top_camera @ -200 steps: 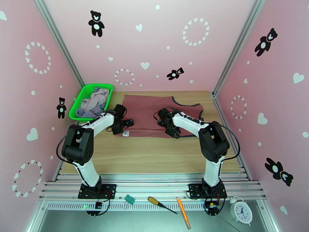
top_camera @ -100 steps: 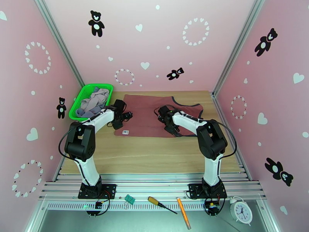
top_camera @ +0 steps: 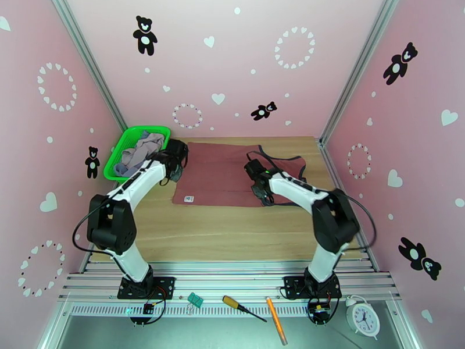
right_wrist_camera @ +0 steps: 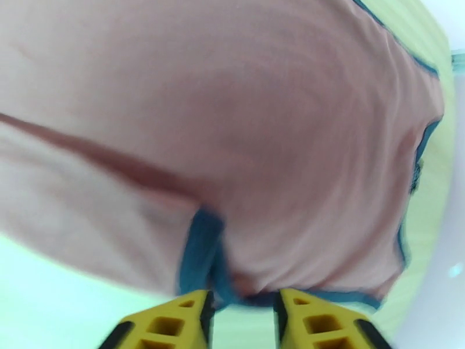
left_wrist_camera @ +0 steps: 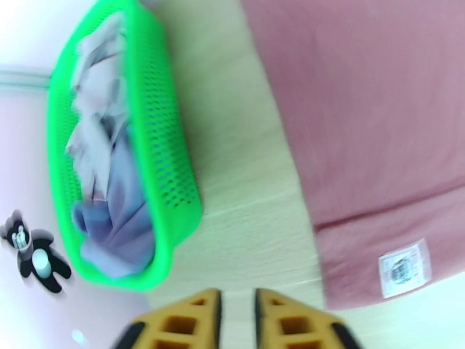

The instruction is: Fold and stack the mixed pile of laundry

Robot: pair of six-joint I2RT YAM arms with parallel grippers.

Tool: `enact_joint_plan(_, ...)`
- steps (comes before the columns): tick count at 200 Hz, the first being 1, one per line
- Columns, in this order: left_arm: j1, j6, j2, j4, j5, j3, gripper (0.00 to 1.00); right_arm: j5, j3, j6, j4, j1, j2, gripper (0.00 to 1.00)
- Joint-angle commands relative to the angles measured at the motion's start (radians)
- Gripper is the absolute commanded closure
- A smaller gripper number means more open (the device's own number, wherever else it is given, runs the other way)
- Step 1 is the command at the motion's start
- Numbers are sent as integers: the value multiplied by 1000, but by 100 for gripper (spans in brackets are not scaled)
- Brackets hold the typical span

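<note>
Left gripper [left_wrist_camera: 237, 296] beside the basket [left_wrist_camera: 177, 187], right gripper [right_wrist_camera: 241, 299] over the rust-red top [top_camera: 221, 170], each narrowly parted, empty.

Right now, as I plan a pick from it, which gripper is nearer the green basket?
Left. The left gripper hangs just right of the green basket; the right gripper is farther right, over the rust-red top.
</note>
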Motion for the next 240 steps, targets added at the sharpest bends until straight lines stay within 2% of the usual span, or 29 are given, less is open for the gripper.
enact_joint_plan(1,-39,-322,-83,-55,170,-113,84,-214,-30,99,40,-10,-20,99)
enact_joint_plan(14,-37,-402,-125,35,293,-197,92,-266,-28,111,52,-14,14,100)
enact_joint_plan(22,-37,-432,-129,69,350,-224,93,-283,-22,119,60,-15,43,100)
enact_joint_plan(41,-38,-457,-84,92,415,-222,95,-293,3,131,72,-17,101,100)
enact_joint_plan(49,-38,-470,-49,84,408,-206,100,-290,9,139,83,-18,121,100)
enact_joint_plan(101,-37,-528,163,105,348,-184,100,-262,5,176,127,-23,220,100)
enact_joint_plan(143,-36,-578,235,131,364,-215,100,-251,-77,205,163,-24,209,100)
enact_joint_plan(199,-43,-635,135,135,374,-411,100,-244,-267,264,200,-13,97,100)
enact_joint_plan(240,-66,-690,-26,136,386,-593,100,-181,-398,347,176,81,-20,100)
